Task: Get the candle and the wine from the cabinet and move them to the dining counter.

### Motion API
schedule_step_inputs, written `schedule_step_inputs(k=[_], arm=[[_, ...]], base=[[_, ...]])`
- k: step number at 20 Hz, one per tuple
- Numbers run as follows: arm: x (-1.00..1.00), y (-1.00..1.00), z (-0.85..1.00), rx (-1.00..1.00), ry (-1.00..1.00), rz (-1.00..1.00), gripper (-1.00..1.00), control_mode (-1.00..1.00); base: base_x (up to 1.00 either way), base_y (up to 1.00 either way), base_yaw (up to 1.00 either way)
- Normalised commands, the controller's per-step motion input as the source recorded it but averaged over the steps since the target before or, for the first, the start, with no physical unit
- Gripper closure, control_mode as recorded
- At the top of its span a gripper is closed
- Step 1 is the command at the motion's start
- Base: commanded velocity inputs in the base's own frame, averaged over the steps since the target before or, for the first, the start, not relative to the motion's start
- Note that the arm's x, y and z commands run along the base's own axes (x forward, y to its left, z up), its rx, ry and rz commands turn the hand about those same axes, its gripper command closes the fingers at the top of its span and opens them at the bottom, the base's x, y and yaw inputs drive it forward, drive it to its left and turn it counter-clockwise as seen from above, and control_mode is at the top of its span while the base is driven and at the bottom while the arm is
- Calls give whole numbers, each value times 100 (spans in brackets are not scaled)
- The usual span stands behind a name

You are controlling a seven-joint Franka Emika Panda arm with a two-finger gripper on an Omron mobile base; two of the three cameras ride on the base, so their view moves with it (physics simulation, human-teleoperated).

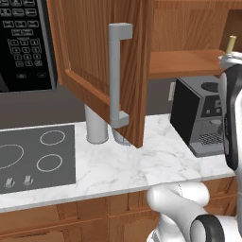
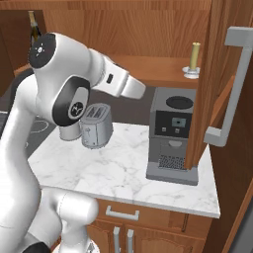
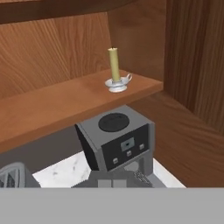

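The candle [image 3: 114,65] is a pale yellow stick on a small round dish. It stands near the right end of the lower shelf of the open wooden cabinet [image 3: 65,105]. In the right base view the candle [image 2: 194,58] sits above the coffee machine, and its top [image 1: 230,43] peeks over my arm in the left base view. The wine [image 2: 33,27], a dark bottle with a slim neck, stands at the shelf's far left behind my arm. My gripper [image 3: 111,183] is shut with nothing in it, well short of the candle and below shelf level. The dining counter is out of view.
The cabinet door [image 1: 99,61] hangs open with its grey bar handle [image 1: 117,75] toward me. Under the shelf, a black coffee machine [image 2: 173,133] and a toaster [image 2: 96,126] stand on the marble worktop [image 1: 132,165]. A grey canister [image 1: 96,125], cooktop [image 1: 35,156] and microwave [image 1: 23,42] lie left.
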Motion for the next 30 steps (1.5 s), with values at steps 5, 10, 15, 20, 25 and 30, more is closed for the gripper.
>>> schedule_step_inputs(k=[5, 10, 15, 20, 25, 30], arm=[[21, -16, 0, 0, 0, 0, 100, -100], [27, -13, 0, 0, 0, 0, 100, -100], [30, -3, 0, 0, 0, 0, -100, -100], [30, 0, 0, 0, 3, 0, -100, -100], [36, -10, 0, 0, 1, 0, -100, -100], [37, -24, 0, 0, 0, 0, -100, -100]], base=[[0, 0, 0], [0, 0, 0], [0, 0, 0], [0, 0, 0], [0, 0, 0], [0, 0, 0]])
